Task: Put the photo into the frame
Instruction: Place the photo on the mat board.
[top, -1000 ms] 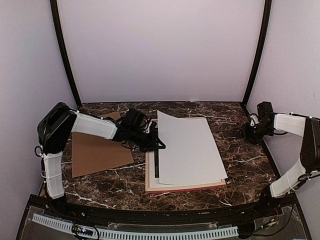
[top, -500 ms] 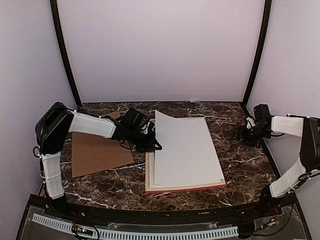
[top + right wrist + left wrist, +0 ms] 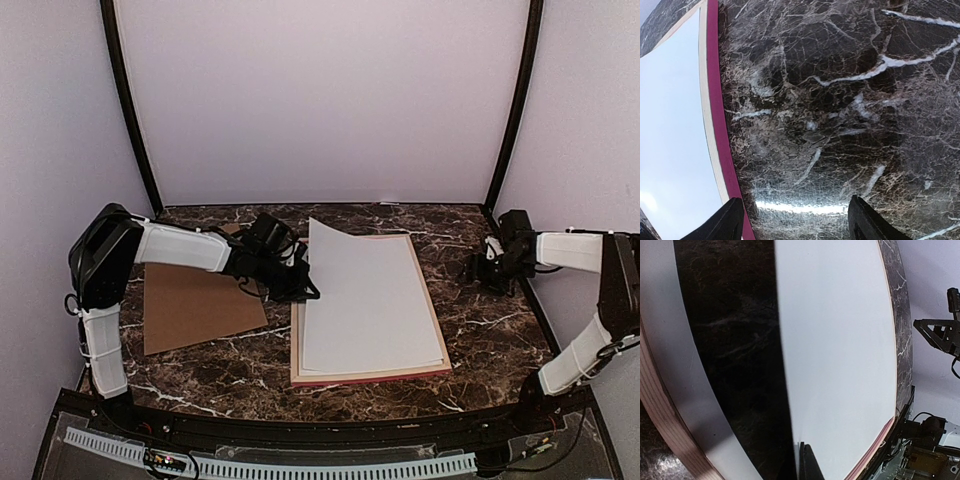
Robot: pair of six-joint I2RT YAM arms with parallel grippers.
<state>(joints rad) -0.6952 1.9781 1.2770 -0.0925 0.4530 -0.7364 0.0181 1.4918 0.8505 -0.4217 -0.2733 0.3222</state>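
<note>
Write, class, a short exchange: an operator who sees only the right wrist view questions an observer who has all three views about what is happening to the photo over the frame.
Operator: I see only the frame, its pink edge, and white paper that must be the photo. Is anything holding the photo?
Observer: Yes. The left jaws are shut on its left edge, on the side away from you.
Operator: Does it lie flat in the frame?
Observer: No. The held left edge is raised above the frame, with a dark gap under it in the left wrist view, while the right side is down on the frame.
</note>
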